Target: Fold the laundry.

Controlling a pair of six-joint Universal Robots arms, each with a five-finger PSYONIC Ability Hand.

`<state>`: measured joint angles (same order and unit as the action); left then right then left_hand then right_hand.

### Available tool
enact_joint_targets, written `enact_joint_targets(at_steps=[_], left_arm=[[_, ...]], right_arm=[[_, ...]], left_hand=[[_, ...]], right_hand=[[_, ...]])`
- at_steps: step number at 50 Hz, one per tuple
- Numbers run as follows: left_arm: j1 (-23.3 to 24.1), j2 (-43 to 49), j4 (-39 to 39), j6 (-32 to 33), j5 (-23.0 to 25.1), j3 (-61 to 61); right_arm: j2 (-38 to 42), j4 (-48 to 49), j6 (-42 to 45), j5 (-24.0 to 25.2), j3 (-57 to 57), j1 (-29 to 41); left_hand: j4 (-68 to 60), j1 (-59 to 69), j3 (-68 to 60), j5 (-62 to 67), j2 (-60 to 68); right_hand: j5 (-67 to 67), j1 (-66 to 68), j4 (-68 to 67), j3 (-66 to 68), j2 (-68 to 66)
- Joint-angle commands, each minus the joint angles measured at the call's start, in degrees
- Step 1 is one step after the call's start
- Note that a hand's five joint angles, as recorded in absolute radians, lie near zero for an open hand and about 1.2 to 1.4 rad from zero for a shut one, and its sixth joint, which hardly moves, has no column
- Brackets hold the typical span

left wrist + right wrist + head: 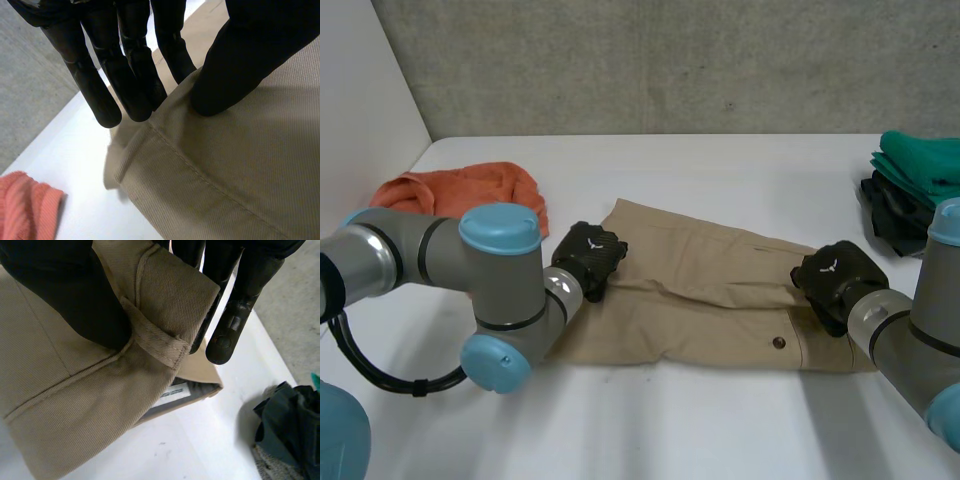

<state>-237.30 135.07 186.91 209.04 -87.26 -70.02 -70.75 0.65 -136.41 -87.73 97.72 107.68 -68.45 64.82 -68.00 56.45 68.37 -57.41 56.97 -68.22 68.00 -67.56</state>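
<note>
From the head view, the khaki trousers (710,300) lie partly lifted across the middle of the white table (720,420), with the hem end at the left and the waistband at the right. The left hand (588,255) sits on the middle of the hem end. The right hand (835,272) sits on the waistband at the right end. An orange towel (460,190) is crumpled at the far left, just beyond the left hand. A green cloth (920,160) lies on a dark cloth (895,212) at the far right edge, near the right hand. The left arm (440,255) covers the near left corner of the trousers.

From the left wrist view, the left hand (135,60) pinches the hem. Its thumb (225,75) presses on top of the fabric (240,170), with straight fingers behind the edge. The orange towel (25,205) lies nearby on the table (75,150).

From the right wrist view, the right hand (65,290) pinches the waistband beside a belt loop (155,342), with the thumb on top and the fingers (235,300) behind the cloth. A label (175,392) shows inside the waistband. The dark cloth (287,420) lies apart to the right.
</note>
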Motion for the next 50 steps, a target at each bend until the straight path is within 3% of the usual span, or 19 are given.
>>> enact_joint_targets(at_steps=[1,5,11,17,29,30,31,32,33,34,41,45,50], left_arm=[[-0.09,1.16,0.3,0.93,-0.02,4.09],[-0.27,2.74,3.19,1.02,-0.2,8.14],[-0.71,4.15,14.87,1.1,-0.72,13.41],[-1.76,8.0,24.02,1.1,-0.02,18.23],[-1.85,23.48,25.35,1.1,2.53,34.68],[-1.85,23.83,25.44,1.1,2.62,34.86],[-1.76,23.93,25.44,1.1,2.79,34.78],[-1.76,23.84,25.44,1.1,3.23,34.25],[-1.67,23.75,25.52,1.02,3.32,33.81],[-1.59,23.4,25.53,1.02,3.41,33.2],[-0.79,10.93,25.96,0.05,3.5,20.47],[0.08,2.23,25.88,-1.35,2.97,12.73],[0.09,-6.03,24.91,-4.87,2.62,1.83]], right_arm=[[0.0,2.95,-0.09,0.02,-0.95,0.07],[0.0,5.49,-0.09,-0.07,-2.18,0.07],[1.4,11.2,-0.18,-0.33,-4.82,0.07],[8.07,18.5,-0.97,-2.44,-10.53,-0.28],[23.28,21.67,0.88,-6.75,-22.04,-0.01],[24.68,21.93,0.97,-7.53,-23.01,-0.01],[25.04,21.94,0.88,-8.15,-23.28,0.07],[25.22,21.94,0.79,-8.77,-23.45,0.07],[25.13,21.94,0.7,-9.55,-23.63,0.07],[24.52,21.94,0.44,-10.78,-23.63,0.16],[16.54,21.41,-5.52,-11.06,-20.3,-0.54],[8.27,17.38,-12.2,-6.94,-16.96,-0.72],[1.68,1.6,-18.0,1.67,-13.53,-3.95]], left_hand=[[-11.55,15.18,-12.0,13.55,11.63],[-11.55,15.18,-12.0,13.55,11.63],[-11.55,15.18,-12.0,13.55,11.63],[-11.55,15.18,-12.0,13.55,11.63],[-11.55,15.18,-12.0,13.55,11.63],[-5.24,8.88,-5.69,7.25,5.32],[14.3,-10.67,13.86,-12.3,-14.23],[56.63,-53.0,56.18,-54.63,-56.55],[58.45,-54.82,58.0,-56.45,-58.37],[54.93,-51.29,54.48,-52.92,-54.85],[58.45,-54.82,58.0,-56.45,-58.37],[58.45,-54.82,58.0,-56.45,-58.37],[58.45,-54.82,58.0,-56.45,-58.37]], right_hand=[[-12.59,23.03,-11.78,12.0,-12.44],[-12.59,23.03,-11.78,12.0,-12.44],[-12.59,23.03,-11.78,12.0,-12.44],[-12.59,23.03,-11.78,12.0,-12.44],[-9.82,20.26,-9.01,9.23,-9.66],[6.86,3.58,7.68,-7.45,7.02],[20.68,-10.25,21.5,-21.27,20.84],[37.64,-27.2,38.46,-38.23,37.8],[54.13,-43.69,54.94,-54.72,54.29],[57.41,-46.97,58.22,-58.0,57.56],[57.41,-46.97,58.22,-58.0,57.56],[57.41,-46.97,58.22,-58.0,57.56],[57.41,-46.97,58.22,-58.0,57.56]])
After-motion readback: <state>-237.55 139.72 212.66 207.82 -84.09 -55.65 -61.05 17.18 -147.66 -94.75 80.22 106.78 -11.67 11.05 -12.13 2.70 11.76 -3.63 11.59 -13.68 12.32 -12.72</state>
